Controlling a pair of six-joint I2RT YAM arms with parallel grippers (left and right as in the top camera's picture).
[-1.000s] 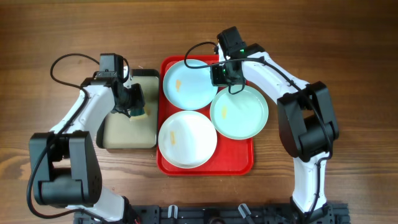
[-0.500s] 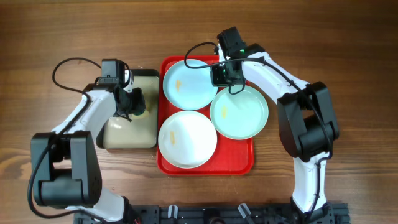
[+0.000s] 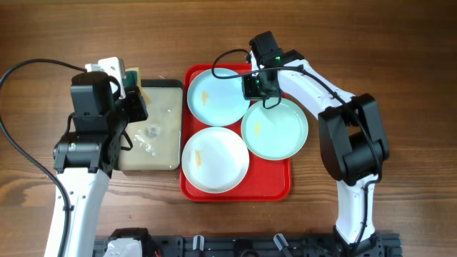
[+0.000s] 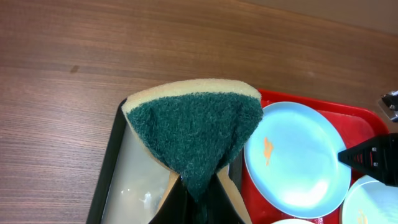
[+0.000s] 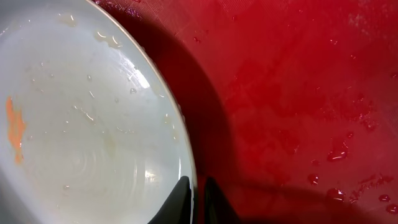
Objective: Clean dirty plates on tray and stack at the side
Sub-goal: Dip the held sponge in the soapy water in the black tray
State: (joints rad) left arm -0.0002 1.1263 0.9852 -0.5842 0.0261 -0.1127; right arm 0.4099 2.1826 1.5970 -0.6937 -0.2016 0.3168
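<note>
The red tray holds three plates, each with an orange smear: a pale blue plate at the back, a white plate in front, and an aqua plate at the right. My right gripper is shut on the right rim of the pale blue plate, with the rim between its fingers just above the wet tray. My left gripper is raised above the table and shut on a green and yellow sponge. It hangs left of the pale blue plate.
A black-rimmed beige tray with a wet film lies left of the red tray and under the sponge; it also shows in the left wrist view. Bare wooden table surrounds both trays. The arm bases stand at the front edge.
My left arm has lifted the sponge off the beige tray, up and to the left. My right gripper has stayed on the pale blue plate's rim.
</note>
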